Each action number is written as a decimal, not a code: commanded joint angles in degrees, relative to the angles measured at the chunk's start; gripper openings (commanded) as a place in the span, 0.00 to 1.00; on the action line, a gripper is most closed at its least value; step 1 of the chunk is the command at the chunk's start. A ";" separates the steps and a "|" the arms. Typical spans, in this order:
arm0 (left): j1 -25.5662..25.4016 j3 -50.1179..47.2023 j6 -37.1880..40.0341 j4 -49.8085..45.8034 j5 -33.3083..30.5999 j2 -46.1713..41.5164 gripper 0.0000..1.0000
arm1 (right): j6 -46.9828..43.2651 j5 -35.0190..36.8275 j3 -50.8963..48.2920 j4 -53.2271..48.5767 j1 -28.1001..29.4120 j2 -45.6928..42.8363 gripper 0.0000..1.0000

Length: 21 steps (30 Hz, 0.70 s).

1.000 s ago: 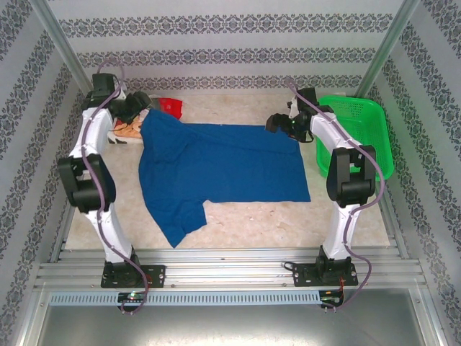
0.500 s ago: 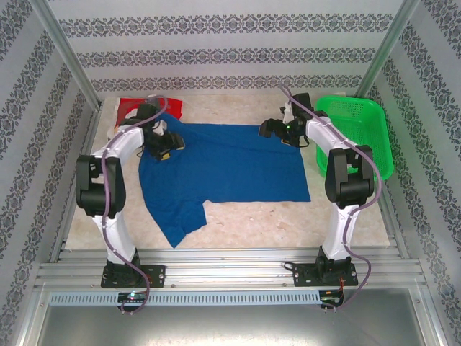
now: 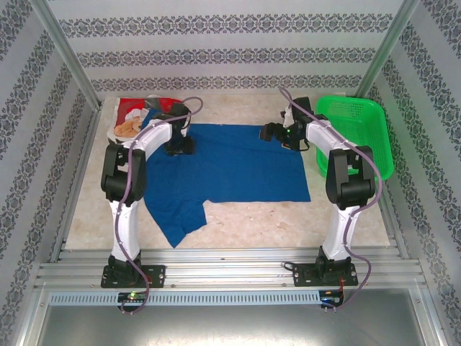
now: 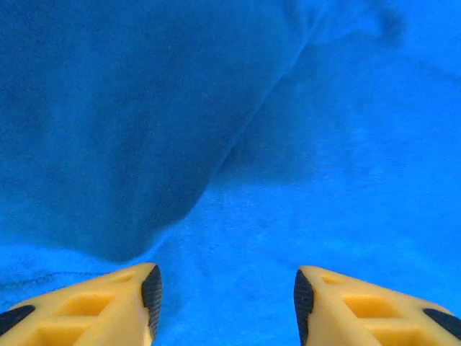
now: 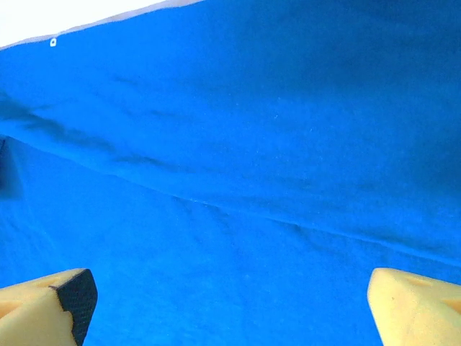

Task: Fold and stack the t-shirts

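The royal-blue t-shirt (image 3: 223, 169) lies spread flat across the middle of the table, one sleeve trailing toward the near left. A crumpled red t-shirt (image 3: 133, 115) sits in the back left corner. My left gripper (image 3: 178, 147) hovers over the blue shirt's back left part. In the left wrist view this gripper (image 4: 225, 303) is open, with blue cloth (image 4: 288, 180) just below and a soft fold ahead. My right gripper (image 3: 271, 132) is at the shirt's back edge, right of centre. Seen from its wrist, the right gripper (image 5: 230, 303) is wide open over creased blue cloth (image 5: 238, 144).
A green mesh basket (image 3: 360, 133) stands at the right edge of the table, close beside the right arm. Bare marble tabletop (image 3: 288, 220) shows in front of the blue shirt. Patterned walls close in the back and sides.
My left arm has swung from the back left corner rightward onto the blue shirt, uncovering the red shirt, and its jaws have narrowed. The right gripper shifted slightly away from the shirt's back edge.
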 commanded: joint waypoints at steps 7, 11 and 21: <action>-0.74 2.39 6.38 -3.07 -12.76 2.46 0.48 | 0.45 -1.17 -1.11 1.48 0.07 -3.14 0.97; -0.74 2.62 8.24 -2.38 -12.96 3.35 0.47 | 0.69 -1.28 -1.28 1.65 0.10 -3.12 0.97; -0.39 6.97 12.14 -3.27 -13.41 5.44 0.19 | 1.11 -1.25 -1.20 1.61 0.11 -3.18 0.97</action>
